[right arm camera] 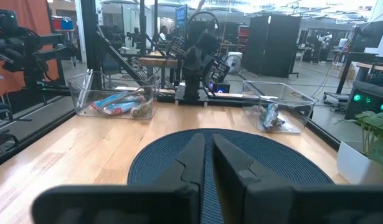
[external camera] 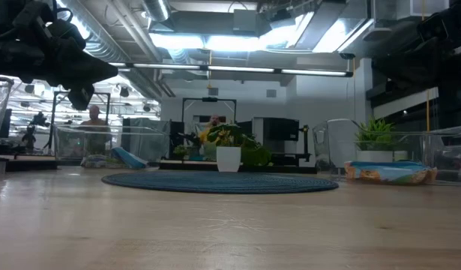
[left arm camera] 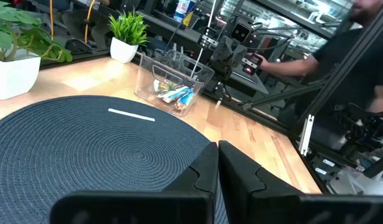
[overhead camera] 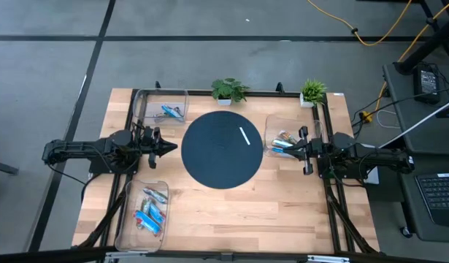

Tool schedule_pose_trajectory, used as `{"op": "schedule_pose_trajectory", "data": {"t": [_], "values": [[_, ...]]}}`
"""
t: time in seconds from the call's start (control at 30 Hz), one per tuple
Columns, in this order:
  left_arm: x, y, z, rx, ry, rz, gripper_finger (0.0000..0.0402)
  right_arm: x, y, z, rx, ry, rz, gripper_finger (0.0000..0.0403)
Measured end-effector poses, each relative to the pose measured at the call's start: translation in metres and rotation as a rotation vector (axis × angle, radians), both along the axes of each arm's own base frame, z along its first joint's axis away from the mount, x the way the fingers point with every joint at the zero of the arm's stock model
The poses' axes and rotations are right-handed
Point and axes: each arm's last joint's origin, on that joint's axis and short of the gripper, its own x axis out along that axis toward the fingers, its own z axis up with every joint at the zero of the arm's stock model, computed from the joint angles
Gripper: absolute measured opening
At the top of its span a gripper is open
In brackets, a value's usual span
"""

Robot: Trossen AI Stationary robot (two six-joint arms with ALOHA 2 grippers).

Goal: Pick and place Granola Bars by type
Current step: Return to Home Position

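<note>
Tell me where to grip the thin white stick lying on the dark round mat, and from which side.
Grip the white stick at its middle, coming straight down from above and closing across its narrow width. It lies flat on the mat with nothing beside it, likely too low for a side approach. The right end effector looks nearer to it.

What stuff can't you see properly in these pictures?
- Writing on the granola bars: too small in the high view, and too far off in both wrist views.
- How many bars lie in the right bin: the right gripper overlaps it in the high view.
- The left gripper: in the low view it is a dark shape, cut off by the top-left corner.
</note>
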Motion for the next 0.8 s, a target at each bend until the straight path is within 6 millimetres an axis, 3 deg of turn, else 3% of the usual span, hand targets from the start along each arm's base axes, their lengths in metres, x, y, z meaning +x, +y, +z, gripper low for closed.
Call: {"op": "schedule_pose_trajectory", "data": {"t": [0.8], "values": [[0.0000,0.0000,0.0000,0.000,0.000,0.000,0.0004,0.0000,0.0000,0.0000,-0.002,0.000,0.000,0.0033]]}}
